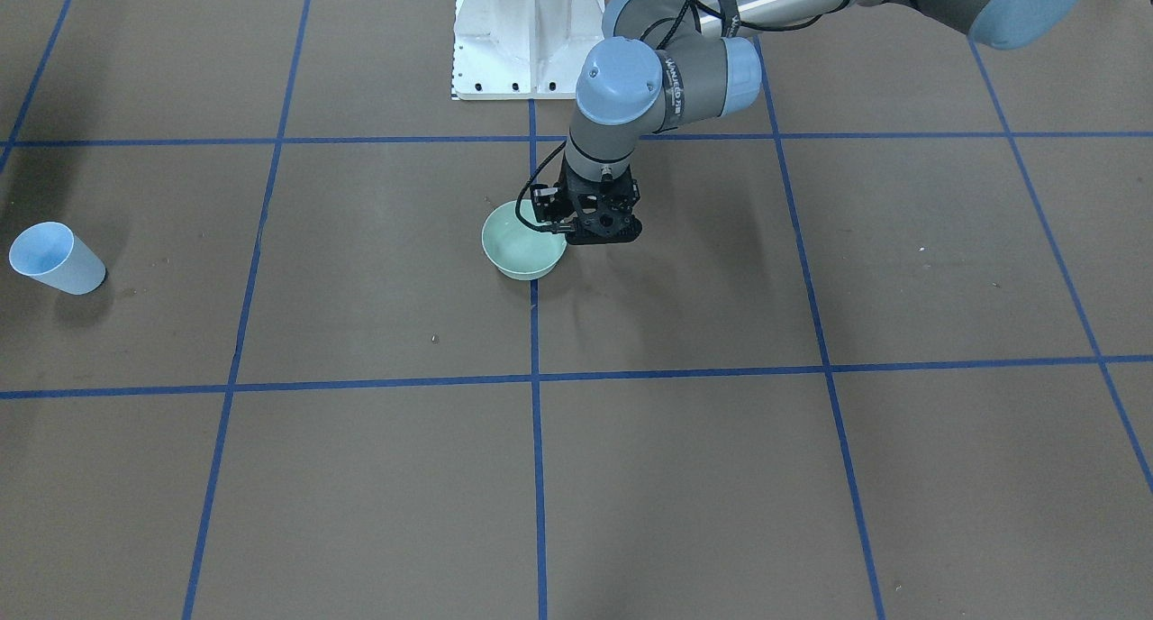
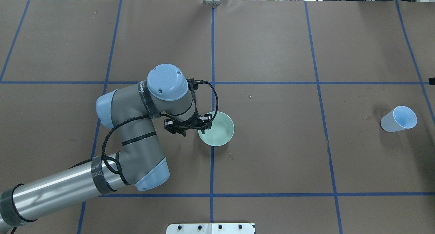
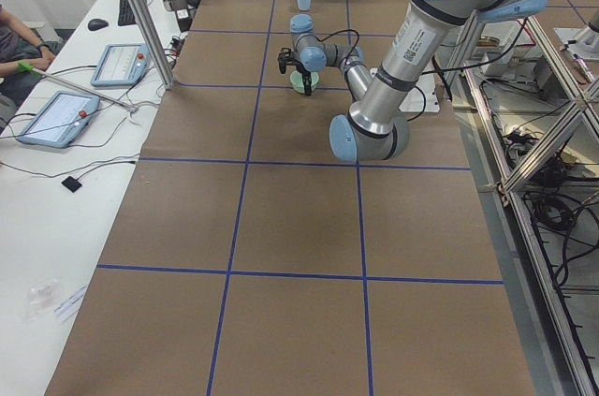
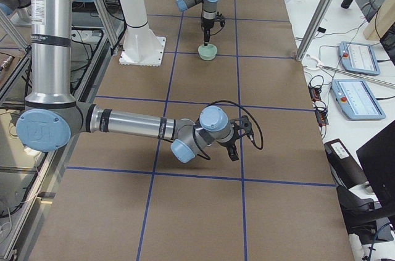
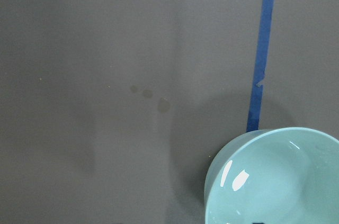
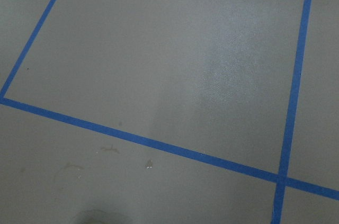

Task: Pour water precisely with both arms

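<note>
Two arms work over one brown bench (image 2: 272, 159) gridded with blue tape lines (image 2: 213, 40). On it are one mint-green bowl (image 2: 220, 131) and one pale blue cup (image 2: 398, 119), well apart. The bowl sits on a tape line near the white pedestal (image 1: 527, 34), and the cup stands far off toward the robot's right.

The left arm (image 2: 129, 115) points down, with its end effector (image 2: 204, 120) at the bowl's rim. Its jaws do not yet clamp the rim.

The right arm (image 4: 136, 124) lies low over bare bench, and its end effector (image 4: 234, 147) is wide open.

The water (image 6: 149, 165) shows as several small spots on the bench. Whether the bowl or cup holds any is unclear.
</note>
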### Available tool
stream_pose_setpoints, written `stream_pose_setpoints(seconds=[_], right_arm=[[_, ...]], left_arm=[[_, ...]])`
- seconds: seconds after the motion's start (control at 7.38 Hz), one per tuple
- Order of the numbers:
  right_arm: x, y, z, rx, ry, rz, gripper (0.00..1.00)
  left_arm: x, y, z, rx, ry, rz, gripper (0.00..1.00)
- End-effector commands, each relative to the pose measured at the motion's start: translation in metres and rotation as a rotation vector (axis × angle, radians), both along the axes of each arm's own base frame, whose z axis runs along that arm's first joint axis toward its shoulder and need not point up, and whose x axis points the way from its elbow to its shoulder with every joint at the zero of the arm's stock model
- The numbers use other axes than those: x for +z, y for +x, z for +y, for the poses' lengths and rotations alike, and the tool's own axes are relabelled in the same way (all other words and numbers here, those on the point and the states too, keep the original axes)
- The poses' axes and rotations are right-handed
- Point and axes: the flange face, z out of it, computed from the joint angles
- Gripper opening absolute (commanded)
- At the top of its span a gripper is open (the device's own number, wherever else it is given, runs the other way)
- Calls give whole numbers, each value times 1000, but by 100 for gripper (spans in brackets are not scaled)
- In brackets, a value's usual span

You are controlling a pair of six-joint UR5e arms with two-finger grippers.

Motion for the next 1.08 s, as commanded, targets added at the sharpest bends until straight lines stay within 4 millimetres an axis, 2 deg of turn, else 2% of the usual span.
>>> stream_pose_setpoints(seconds=[0.0,0.14,0.27,0.54,0.68,0.81,0.95], right_arm=[[-1,1,-1,1,0,-1,100],[0,1,-1,2,-2,-1,100],[-1,2,-1,4,0,-1,100],[-4,0,-5,-6,-15,-8,100],[-17,-3,-17,-7,-30,-5,100],[-23,-4,-19,-8,-31,-2,100],[-25,-4,-21,-8,-34,-2,100]], left_arm=[[-2,9,0,5,0,3,49],[-1,10,-1,6,2,4,32],[-1,10,0,7,4,6,3],[-3,8,-1,6,8,10,0],[-8,1,-6,-4,13,25,0],[-22,-25,-23,-25,18,52,0],[-23,-61,-51,-33,8,80,0]])
